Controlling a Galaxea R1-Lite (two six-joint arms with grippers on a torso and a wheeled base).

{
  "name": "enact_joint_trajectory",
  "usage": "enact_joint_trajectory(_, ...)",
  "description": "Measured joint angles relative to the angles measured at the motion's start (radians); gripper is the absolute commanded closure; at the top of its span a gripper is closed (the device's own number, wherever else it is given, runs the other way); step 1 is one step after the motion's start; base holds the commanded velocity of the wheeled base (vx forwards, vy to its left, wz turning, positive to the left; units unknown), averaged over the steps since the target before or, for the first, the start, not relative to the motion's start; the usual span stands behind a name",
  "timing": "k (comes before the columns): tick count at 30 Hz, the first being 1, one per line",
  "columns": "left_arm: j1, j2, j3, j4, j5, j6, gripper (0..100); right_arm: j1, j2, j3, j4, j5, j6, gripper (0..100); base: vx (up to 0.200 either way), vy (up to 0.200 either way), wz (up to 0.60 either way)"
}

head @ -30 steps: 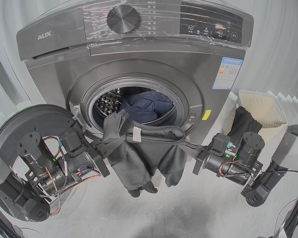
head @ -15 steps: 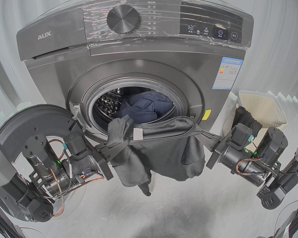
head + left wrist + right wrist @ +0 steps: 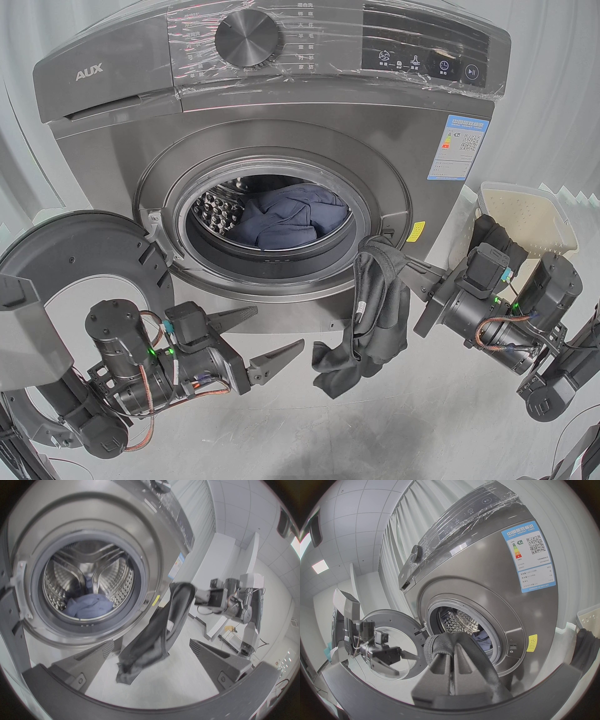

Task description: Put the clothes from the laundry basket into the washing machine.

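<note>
right gripper (image 3: 395,257) jaws clamped on dark grey garment (image 3: 375,312), hanging at 4 o'clock of washing machine (image 3: 312,125) opening, left gripper (image 3: 279,325) jaws apart, empty

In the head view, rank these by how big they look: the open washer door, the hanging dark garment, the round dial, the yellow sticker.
Largest to smallest:
1. open round grey washer door
2. hanging dark grey garment
3. round dark control dial
4. small yellow sticker
</note>
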Motion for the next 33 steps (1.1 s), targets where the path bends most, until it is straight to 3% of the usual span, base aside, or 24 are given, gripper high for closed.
enact_joint_trajectory(4,-0.001,0.065,-0.001,0.000,0.000,0.007,0,0.004,0.000,-0.008,-0.001,-0.003,0.000,100,0.000,0.000,0.00)
enact_joint_trajectory(10,-0.018,0.133,-0.003,0.000,0.001,0.058,0,0.006,0.000,-0.023,0.000,-0.010,0.007,100,0.000,0.000,0.00)
enact_joint_trajectory(16,-0.037,0.183,-0.011,0.000,0.002,0.065,0,0.020,0.002,-0.053,0.007,-0.066,0.016,100,0.000,0.000,0.00)
enact_joint_trajectory(33,-0.027,0.357,-0.235,0.000,0.005,0.081,0,0.059,0.004,-0.076,0.009,-0.074,0.033,100,0.000,0.000,0.00)
